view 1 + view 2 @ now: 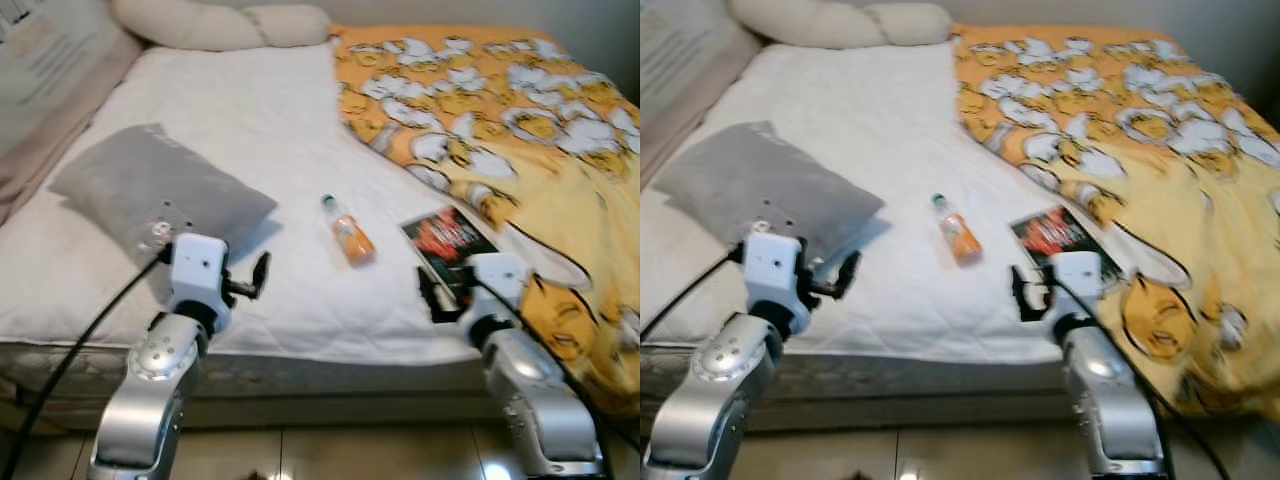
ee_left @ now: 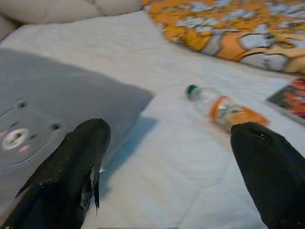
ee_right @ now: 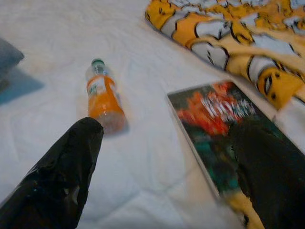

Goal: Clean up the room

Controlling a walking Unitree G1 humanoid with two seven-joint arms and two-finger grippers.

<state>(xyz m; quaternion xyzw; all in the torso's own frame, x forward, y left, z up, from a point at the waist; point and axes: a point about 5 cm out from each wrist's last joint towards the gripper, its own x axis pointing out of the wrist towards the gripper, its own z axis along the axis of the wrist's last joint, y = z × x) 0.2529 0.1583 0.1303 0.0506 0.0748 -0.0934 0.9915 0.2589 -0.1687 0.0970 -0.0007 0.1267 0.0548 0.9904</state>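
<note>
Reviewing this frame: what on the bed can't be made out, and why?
- Book: cover lettering blurred in the right wrist view; near edge hidden behind the right gripper in the eye views.
- Bottle: label too small and blurred to read.
- Grey pillow: near corner hidden behind the left gripper.
- Blanket: cut off by the right edge.

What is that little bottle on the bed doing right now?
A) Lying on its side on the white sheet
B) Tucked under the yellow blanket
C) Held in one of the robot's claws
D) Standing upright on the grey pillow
A: the bottle lies on its side on the white sheet, between the grey pillow and the book; the left gripper and the right gripper are both open and empty.
</note>
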